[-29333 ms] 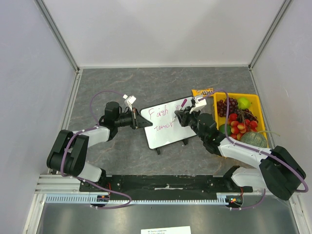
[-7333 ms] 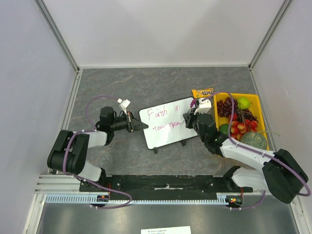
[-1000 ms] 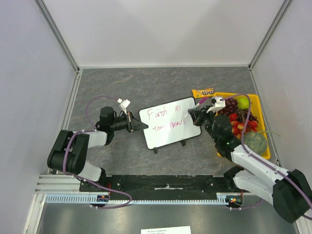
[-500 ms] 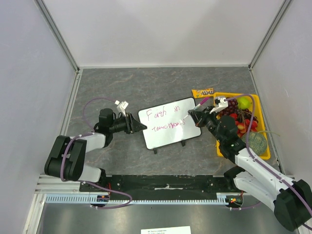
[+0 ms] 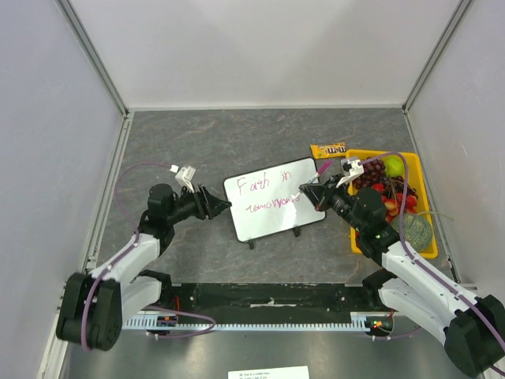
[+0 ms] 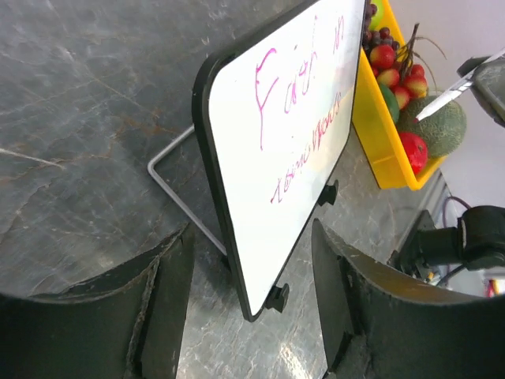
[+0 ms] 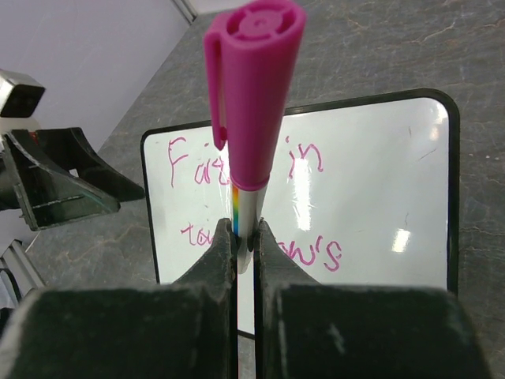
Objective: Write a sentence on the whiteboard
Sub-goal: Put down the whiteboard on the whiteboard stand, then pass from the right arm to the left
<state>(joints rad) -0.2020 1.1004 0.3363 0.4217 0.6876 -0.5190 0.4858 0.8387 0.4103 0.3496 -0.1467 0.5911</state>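
A small rectangular white board with rounded corners and a thin black frame (image 5: 272, 207) stands in the middle of the grey marbled surface (image 5: 237, 134), between the two arms. It leans back on a bent wire stand (image 6: 177, 193) and rests on two small black feet along its near edge. The pink handwritten sentence (image 5: 268, 193) runs across it in two lines. The upper line reads "Faith in". The lower line is looser and harder to read, and it ends in an apostrophe and an "s".

The left hand (image 5: 221, 204) lies low over the surface just to the left of the board, pointing at its left edge. Its two fingers are spread wide and hold nothing. In the left wrist view the board's rounded corner shows in the gap beyond the fingertips, not touching either one.

The right hand (image 7: 245, 241) is at the board's right end, raised off the surface. Its fingers are pressed together on the barrel of a slim marker with a bright pink cap (image 7: 252, 95). In the top view the cap points away to the far right, and the marker's pale end reaches over the board's right part, near the end of the lower line. I cannot tell whether it touches the board.

To the right of the board sits a yellow plastic tray (image 6: 369, 130) holding grapes, red fruit, a green apple and a round green fruit. A small yellow candy packet (image 5: 328, 149) lies just beyond the tray's far left corner.
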